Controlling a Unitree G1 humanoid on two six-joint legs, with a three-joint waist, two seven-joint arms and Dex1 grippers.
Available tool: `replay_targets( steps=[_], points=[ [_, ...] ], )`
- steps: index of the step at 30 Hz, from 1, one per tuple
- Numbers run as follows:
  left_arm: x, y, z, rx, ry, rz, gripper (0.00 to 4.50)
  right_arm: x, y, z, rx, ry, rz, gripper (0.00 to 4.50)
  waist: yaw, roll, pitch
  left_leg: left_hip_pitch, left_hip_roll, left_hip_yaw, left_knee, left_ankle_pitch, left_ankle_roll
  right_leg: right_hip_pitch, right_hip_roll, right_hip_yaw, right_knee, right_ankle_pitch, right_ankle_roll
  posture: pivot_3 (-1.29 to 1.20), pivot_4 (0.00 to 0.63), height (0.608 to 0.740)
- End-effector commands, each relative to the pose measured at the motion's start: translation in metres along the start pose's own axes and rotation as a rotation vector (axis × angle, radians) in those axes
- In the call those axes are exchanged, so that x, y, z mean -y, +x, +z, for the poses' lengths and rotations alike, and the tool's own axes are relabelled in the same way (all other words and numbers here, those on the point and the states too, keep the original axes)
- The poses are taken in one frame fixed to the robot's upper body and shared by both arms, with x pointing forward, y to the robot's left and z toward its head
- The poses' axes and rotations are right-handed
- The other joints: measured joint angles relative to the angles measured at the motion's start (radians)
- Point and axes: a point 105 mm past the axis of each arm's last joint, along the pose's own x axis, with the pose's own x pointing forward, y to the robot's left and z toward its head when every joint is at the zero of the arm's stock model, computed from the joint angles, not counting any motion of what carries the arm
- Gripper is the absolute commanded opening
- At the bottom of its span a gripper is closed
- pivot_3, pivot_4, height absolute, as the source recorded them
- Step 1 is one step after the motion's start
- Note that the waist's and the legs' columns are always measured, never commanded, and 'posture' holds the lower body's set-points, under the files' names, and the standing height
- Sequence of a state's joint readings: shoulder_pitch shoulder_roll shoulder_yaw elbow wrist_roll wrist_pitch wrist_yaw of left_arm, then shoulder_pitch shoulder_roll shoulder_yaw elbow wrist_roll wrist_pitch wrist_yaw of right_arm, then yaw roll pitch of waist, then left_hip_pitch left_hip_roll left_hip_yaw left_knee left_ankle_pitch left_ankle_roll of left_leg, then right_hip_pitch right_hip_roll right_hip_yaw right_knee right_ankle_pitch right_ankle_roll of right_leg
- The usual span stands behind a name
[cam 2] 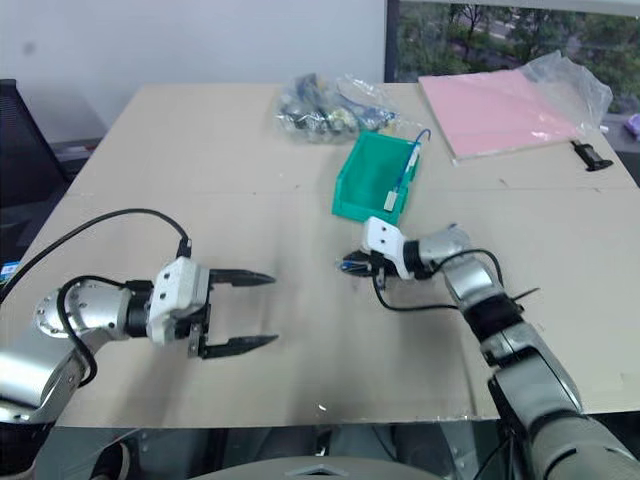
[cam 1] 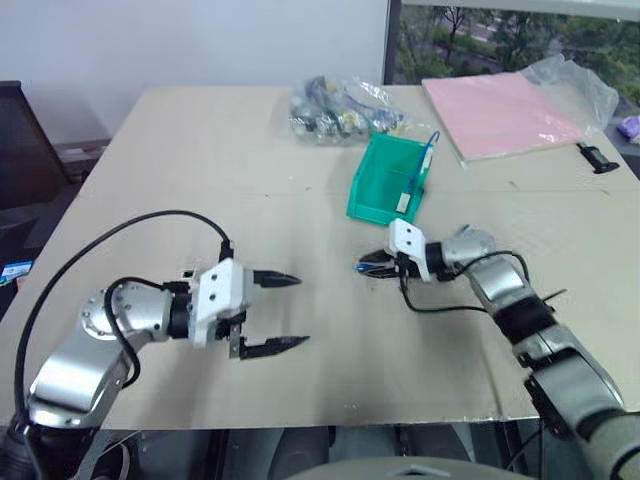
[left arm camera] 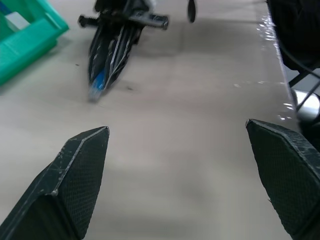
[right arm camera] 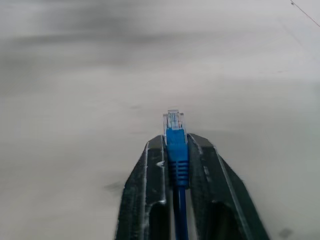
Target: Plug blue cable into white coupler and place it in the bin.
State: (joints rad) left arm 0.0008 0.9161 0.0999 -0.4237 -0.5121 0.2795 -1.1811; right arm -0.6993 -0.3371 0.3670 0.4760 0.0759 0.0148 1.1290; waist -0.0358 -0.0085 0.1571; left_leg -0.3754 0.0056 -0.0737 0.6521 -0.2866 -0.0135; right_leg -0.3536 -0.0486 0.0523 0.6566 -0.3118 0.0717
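Near the frame's middle, the right tool [right arm camera: 175, 150] pinches the thin blue cable [right arm camera: 175, 150] behind its clear plug; the left tool [cam 1: 279, 312], lower left, is spread wide and empty.

the left pincer [cam 1: 283, 312] is held level above the bench with fingers spread wide; the right pincer [right arm camera: 176, 150] is clamped on the blue cable [right arm camera: 176, 150], pointed leftward.

No text, label, brand, number or sign can be read on anything here.
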Motion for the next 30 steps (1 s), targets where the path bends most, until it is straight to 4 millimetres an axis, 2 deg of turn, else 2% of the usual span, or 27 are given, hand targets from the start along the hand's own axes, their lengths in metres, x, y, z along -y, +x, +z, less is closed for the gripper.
replay_targets(
  steps=[1,4,5,6,10,13,17,21,24,27,30],
  points=[
    [-0.011,0.004,-0.005,-0.005,-0.005,-0.013,4.50,0.010,0.000,-0.001,0.013,-0.022,-0.021,2.07,-0.002,-0.001,0.000,-0.004,0.000,0.000,0.001,0.000,-0.001,-0.005,0.000,-0.002,0.002,0.000,0.000,0.00,0.150,0.739],
    [-0.021,0.012,-0.011,-0.020,-0.003,-0.016,4.50,0.019,-0.012,0.009,0.079,-0.008,-0.070,3.60,-0.007,-0.001,0.000,-0.008,-0.002,-0.002,0.001,0.001,-0.002,-0.011,-0.001,-0.004,0.005,0.000,0.000,0.00,0.150,0.739],
    [-0.025,0.017,-0.012,-0.018,-0.005,-0.014,4.50,0.019,-0.020,0.012,0.095,-0.009,-0.085,3.82,-0.006,0.000,0.000,-0.008,-0.002,-0.002,0.001,0.001,-0.002,-0.012,-0.001,-0.005,0.005,0.000,0.000,0.00,0.150,0.739],
    [-0.028,0.022,-0.014,-0.022,-0.001,-0.012,4.50,0.019,-0.028,0.013,0.109,-0.007,-0.100,4.38,-0.006,0.000,0.000,-0.008,-0.003,-0.003,0.001,0.001,-0.002,-0.012,-0.002,-0.006,0.005,0.000,0.000,0.00,0.150,0.739],
    [-0.040,0.044,-0.022,-0.052,0.017,-0.007,4.50,0.003,-0.062,0.017,0.160,0.032,-0.182,4.45,-0.004,-0.001,0.000,-0.012,-0.004,-0.004,0.002,0.001,-0.002,-0.016,-0.004,-0.007,0.006,0.000,0.000,0.00,0.150,0.739],
    [-0.053,0.066,-0.025,-0.074,0.057,-0.015,4.50,-0.028,-0.090,0.015,0.189,0.109,-0.246,4.45,0.012,0.000,-0.001,-0.015,-0.004,-0.007,0.005,0.001,-0.002,-0.017,-0.004,-0.011,0.006,0.000,0.000,0.00,0.150,0.739],
    [-0.068,0.090,-0.023,-0.074,0.101,-0.059,4.50,-0.059,-0.113,0.015,0.252,0.228,-0.390,4.45,0.013,-0.001,-0.001,-0.022,-0.005,-0.009,0.013,0.001,-0.001,-0.021,-0.002,-0.010,0.009,0.001,0.000,0.00,0.150,0.739],
    [-0.078,0.103,-0.028,-0.093,0.121,-0.102,4.50,-0.078,-0.120,0.009,0.234,0.233,-0.472,4.45,0.011,-0.002,-0.001,-0.021,-0.007,-0.010,0.016,-0.001,0.002,-0.021,-0.002,-0.009,0.014,0.001,0.000,0.00,0.150,0.739],
    [-0.080,0.107,-0.035,-0.122,0.139,-0.138,4.50,-0.081,-0.121,0.011,0.242,0.239,-0.506,4.45,0.003,-0.002,-0.001,-0.020,-0.007,-0.010,0.017,-0.001,0.002,-0.021,-0.002,-0.009,0.016,0.001,0.000,0.00,0.150,0.739],
    [-0.079,0.108,-0.040,-0.151,0.159,-0.192,3.61,-0.081,-0.121,0.011,0.229,0.230,-0.537,4.50,0.002,-0.003,-0.002,-0.020,-0.009,-0.012,0.018,-0.001,0.002,-0.021,-0.003,-0.009,0.017,0.001,0.000,0.00,0.150,0.739],
    [-0.081,0.108,-0.042,-0.156,0.171,-0.201,2.19,-0.081,-0.120,0.011,0.230,0.234,-0.552,4.50,0.001,-0.004,-0.003,-0.020,-0.009,-0.013,0.018,0.000,0.001,-0.020,-0.003,-0.009,0.017,0.001,0.000,0.00,0.150,0.739]
  ],
)
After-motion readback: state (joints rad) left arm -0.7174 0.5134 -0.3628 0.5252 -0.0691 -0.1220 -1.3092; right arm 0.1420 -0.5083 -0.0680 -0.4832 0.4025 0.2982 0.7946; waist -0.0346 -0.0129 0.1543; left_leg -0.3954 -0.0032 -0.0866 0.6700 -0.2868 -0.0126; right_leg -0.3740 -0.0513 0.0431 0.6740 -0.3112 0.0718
